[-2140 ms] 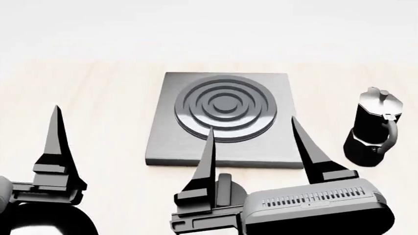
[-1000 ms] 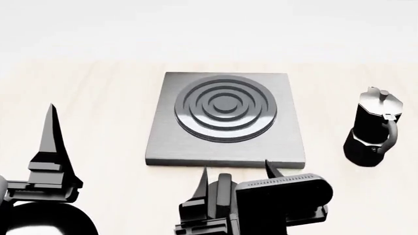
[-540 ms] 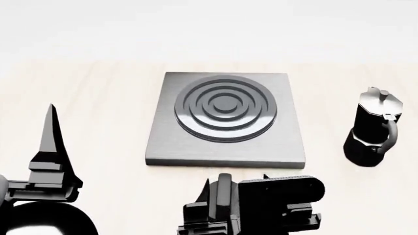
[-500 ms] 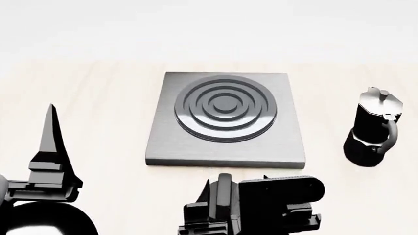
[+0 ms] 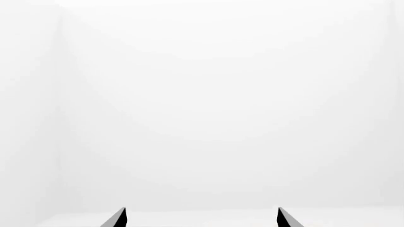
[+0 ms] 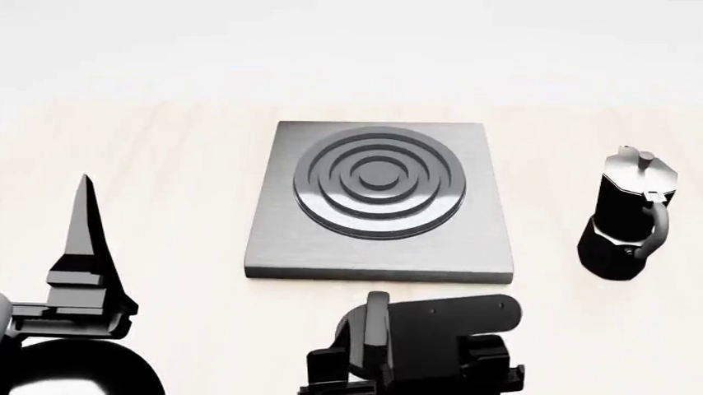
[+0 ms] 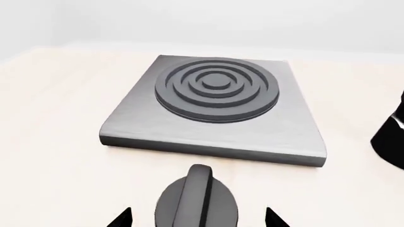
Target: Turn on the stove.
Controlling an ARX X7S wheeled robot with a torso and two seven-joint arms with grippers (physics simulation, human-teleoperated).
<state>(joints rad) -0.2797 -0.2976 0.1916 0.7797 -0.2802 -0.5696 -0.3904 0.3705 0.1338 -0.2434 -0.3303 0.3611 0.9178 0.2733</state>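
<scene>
1. Table [image 6: 165, 148]: pale wood.
2. Stove [image 6: 483, 239]: grey slab at centre, ring burner [image 6: 379, 181] on top.
3. Moka pot [image 6: 626, 218]: upright, right of slab, apart.
4. Right gripper [image 7: 197, 218]: jaws apart, straddling knob [image 7: 197, 198], no contact seen.
5. Left gripper [image 5: 200, 218]: jaws apart, holding nothing.
6. Knob: near-side of slab, fin upright.

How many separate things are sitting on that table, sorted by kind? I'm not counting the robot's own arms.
Stove slab with ring burner: 1
Stove knob with fin: 1
Black moka pot: 1
Total: 3
</scene>
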